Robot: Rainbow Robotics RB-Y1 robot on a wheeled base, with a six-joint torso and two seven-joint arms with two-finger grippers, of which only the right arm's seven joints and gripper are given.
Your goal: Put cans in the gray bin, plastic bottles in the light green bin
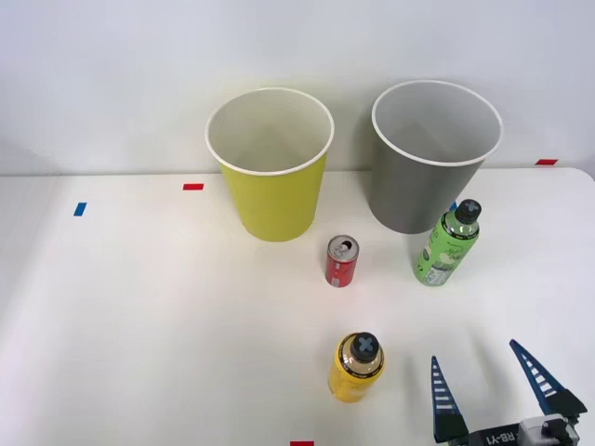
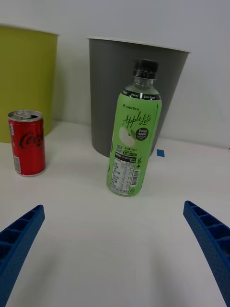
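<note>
Toward the tabletop's back edge: one light green bin (image 1: 270, 167), one gray bin (image 1: 435, 153). Mid-table, left to right: one red can (image 1: 341, 261), one green bottle (image 1: 447, 243); nearer the front, one yellow bottle. Right gripper (image 1: 500, 390), spread empty at the front right corner, faces the green bottle; tall, likely topples if nudged off-center.

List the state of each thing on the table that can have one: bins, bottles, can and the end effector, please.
light green bin: upright, nothing seen inside.
gray bin: upright, nothing seen inside.
red can: upright, tab opened.
green bottle: upright, capped, before the gray bin.
yellow bottle: upright, capped.
right end effector: open, holding nothing, aimed at the green bottle.
</note>
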